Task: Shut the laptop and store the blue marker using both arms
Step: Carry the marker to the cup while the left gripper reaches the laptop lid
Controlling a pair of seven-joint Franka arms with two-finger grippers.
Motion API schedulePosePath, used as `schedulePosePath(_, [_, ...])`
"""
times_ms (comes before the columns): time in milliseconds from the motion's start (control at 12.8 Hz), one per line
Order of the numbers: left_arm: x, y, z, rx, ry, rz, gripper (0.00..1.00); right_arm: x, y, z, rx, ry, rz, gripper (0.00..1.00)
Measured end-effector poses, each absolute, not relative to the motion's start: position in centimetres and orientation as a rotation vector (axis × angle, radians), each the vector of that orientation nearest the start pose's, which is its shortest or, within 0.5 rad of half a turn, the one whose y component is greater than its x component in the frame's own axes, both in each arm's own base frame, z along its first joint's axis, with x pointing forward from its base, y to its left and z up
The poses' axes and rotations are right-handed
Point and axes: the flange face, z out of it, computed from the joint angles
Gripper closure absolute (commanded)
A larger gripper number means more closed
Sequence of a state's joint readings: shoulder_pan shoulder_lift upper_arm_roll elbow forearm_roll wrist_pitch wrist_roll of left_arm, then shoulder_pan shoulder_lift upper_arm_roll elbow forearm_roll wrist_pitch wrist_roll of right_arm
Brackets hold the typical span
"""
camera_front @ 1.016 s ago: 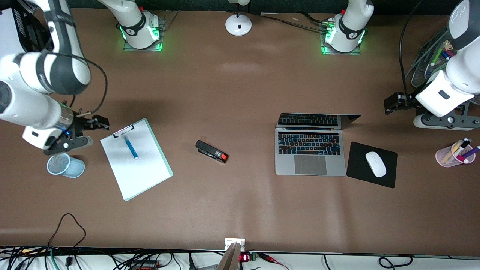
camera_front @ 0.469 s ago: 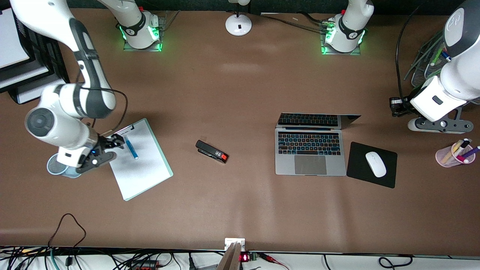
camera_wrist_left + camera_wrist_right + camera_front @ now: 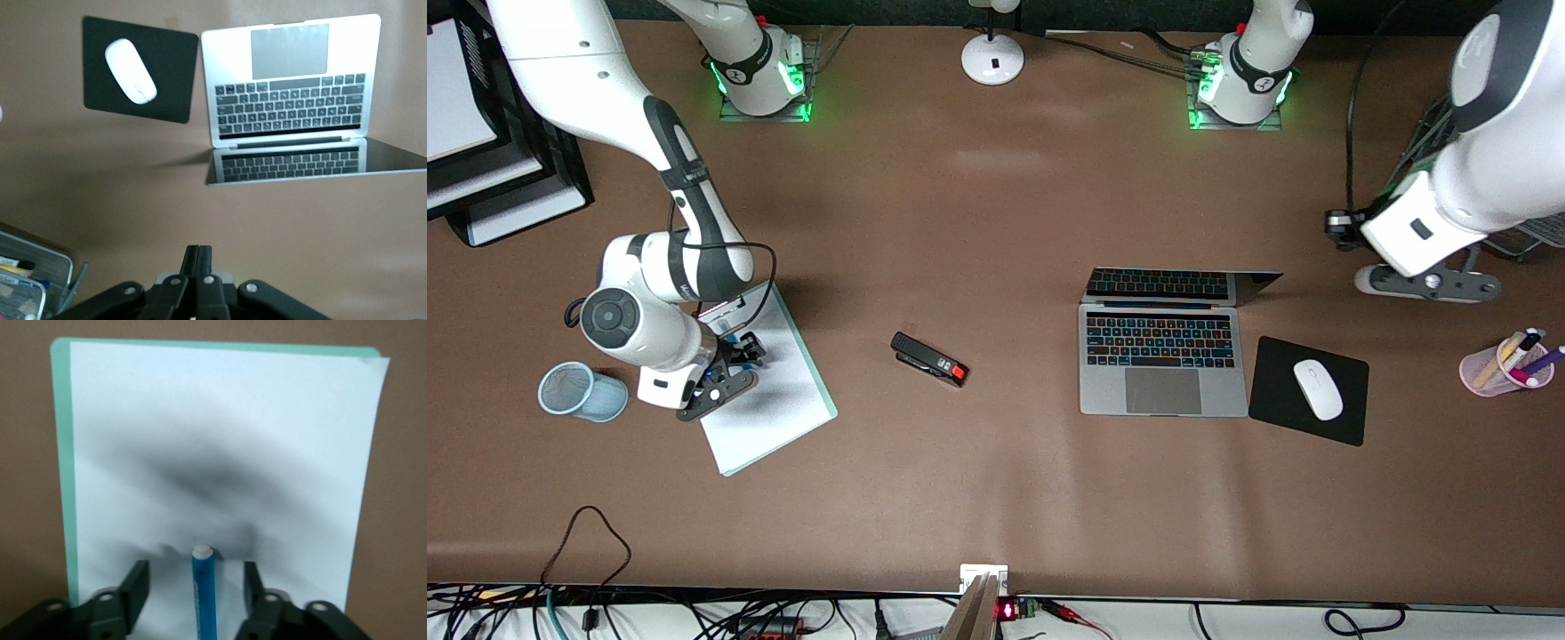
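Blue marker (image 3: 204, 593) lies flat on the white sheet of the clipboard (image 3: 769, 404), toward the right arm's end of the tabletop, and the right tool (image 3: 193, 587) has it between its two fingers (image 3: 132, 585), one on each side with a gap on both and neither pad touching the barrel; the jaws stand partway open. To do this pick well, I judge the tool should settle low enough that the pads meet the barrel's middle rather than its pale tip, stay square across it, and close evenly so the marker does not roll or skid on the paper. A mesh cup (image 3: 583, 391) stands upright just beside the clipboard, a likely place to store it. Farther from the front camera, toward the left arm's end, the laptop (image 3: 1162, 364) sits open, its screen (image 3: 313, 163) leaning back low. The left tool (image 3: 198, 277), jaws pressed together and holding nothing, hangs over bare tabletop near the screen's top edge, well apart from it.
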State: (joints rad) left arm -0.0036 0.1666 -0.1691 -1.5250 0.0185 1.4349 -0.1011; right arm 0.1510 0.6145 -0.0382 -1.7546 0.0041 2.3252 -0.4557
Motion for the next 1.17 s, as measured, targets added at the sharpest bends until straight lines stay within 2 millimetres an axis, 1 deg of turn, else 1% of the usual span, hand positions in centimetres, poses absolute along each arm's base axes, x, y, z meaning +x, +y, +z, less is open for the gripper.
schedulePosePath(78, [57.2,-10.3,53.7,-3.104,0.08,0.422,0.99,65.5,7.6,21.2,-3.023,-0.893,0.077,0.47])
schedulePosePath(234, [56.2,-12.7,51.5,-3.125,-0.037,0.514,0.99,65.5,7.5,20.6,-3.019,-0.906,0.079,0.5])
schedulePosePath(312, [55.8,-13.8,49.8,-3.131,-0.094,0.547,0.99,65.5,7.4,20.3,-3.019,-0.909,0.075,0.52])
schedulePosePath(469, [54.9,-16.1,46.4,-3.133,-0.117,0.553,0.99,65.6,7.4,19.8,-3.019,-0.913,0.066,0.56])
schedulePosePath(625, [53.9,-18.7,42.8,-3.144,-0.106,0.507,0.99,65.6,7.4,19.2,-3.019,-0.915,0.064,0.63])
schedulePosePath(703, [53.4,-19.6,40.9,-3.155,-0.103,0.471,0.99,65.5,7.3,18.9,-3.019,-0.916,0.065,0.66])
schedulePosePath(781, [53.0,-20.0,39.2,-3.167,-0.104,0.434,0.99,65.5,7.3,18.7,-3.019,-0.916,0.064,0.74])
schedulePosePath(938, [52.3,-20.4,36.6,-3.186,-0.104,0.371,0.99,65.6,7.3,18.6,-3.019,-0.917,0.063,1.0])
schedulePosePath(1016, [52.0,-20.6,35.8,-3.192,-0.099,0.351,0.99,65.6,7.3,18.6,-3.019,-0.917,0.062,1.0])
schedulePosePath(1172, [51.9,-20.9,35.3,-3.206,-0.096,0.31,1.0,65.8,7.3,18.9,-3.021,-0.916,0.052,1.0])
